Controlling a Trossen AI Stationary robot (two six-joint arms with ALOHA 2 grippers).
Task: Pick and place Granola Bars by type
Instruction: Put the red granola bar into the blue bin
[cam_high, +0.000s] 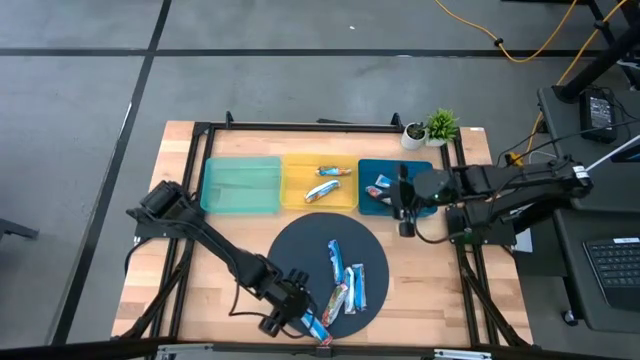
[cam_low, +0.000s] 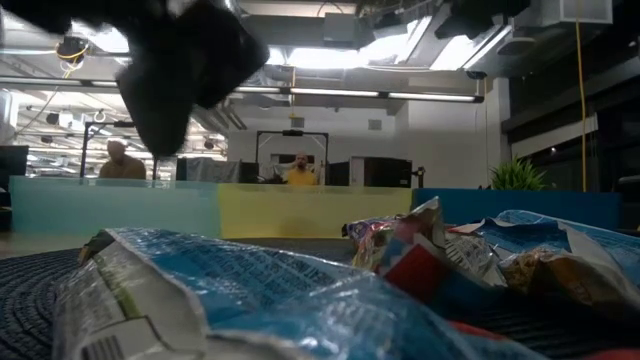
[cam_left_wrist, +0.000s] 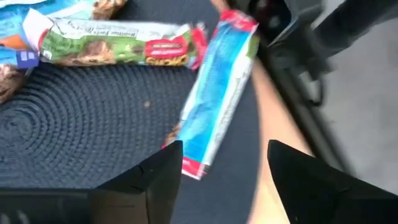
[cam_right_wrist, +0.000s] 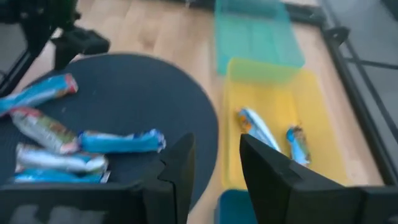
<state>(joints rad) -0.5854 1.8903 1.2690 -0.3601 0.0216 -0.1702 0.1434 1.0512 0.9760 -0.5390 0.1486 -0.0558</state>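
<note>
- Left gripper (cam_high: 300, 318) at the near edge of the table, low over the near-left rim of the round dark mat (cam_high: 300, 240). Fingers apart, nothing between them; in the left wrist view they straddle the near end of a blue-wrapped bar (cam_left_wrist: 221, 87).
- That blue bar (cam_high: 316, 327) lies half off the mat rim, slanted, closest to the camera side. Likely the next pick.
- Just beyond it on the mat: a green/red-brown wrapped bar (cam_left_wrist: 118, 43), then a cluster of blue & silver-white bars (cam_high: 352, 285) toward the mat's right half, some touching or overlapping; one blue bar (cam_high: 334, 255) reaches toward mat centre, its near end touching the green/red-brown bar.
- Handling, as a guess: bars look light, foil slick & crinkly, contents prob. brittle. Best grip across the short width at mid-length, not on the flat crimped ends, which would fold or slip. Light squeeze. The overhanging end may tip if pressed from above.
- Far row, left to right: teal tray (cam_high: 240, 185) w/ no bars seen in it; yellow tray (cam_high: 296, 190) holding two bars (cam_high: 325, 182); blue tray (cam_high: 372, 205) w/ at least one bar (cam_high: 380, 186), rest hidden by the arm.
- Right gripper (cam_high: 404, 205) hangs over the blue tray, fingers parted, holding nothing per the right wrist view.
- Far right corner: small potted plant (cam_high: 440, 126).
- Low view: two people well behind the table.
</note>
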